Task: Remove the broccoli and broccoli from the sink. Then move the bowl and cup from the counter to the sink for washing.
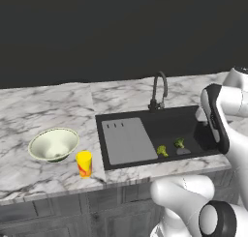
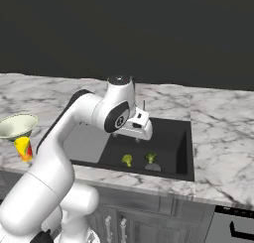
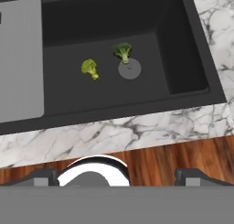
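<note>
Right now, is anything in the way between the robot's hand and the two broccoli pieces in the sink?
Nothing visible. The open gripper looks down into the sink, where both broccoli pieces lie uncovered on the bottom, apart from each other.

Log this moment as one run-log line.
gripper: open, above sink | both broccoli: in sink | bowl, cup: on counter

Matt black sink point(image 3: 192, 49), veined white marble counter point(image 3: 137, 129), polished wood floor point(image 3: 183, 150).
</note>
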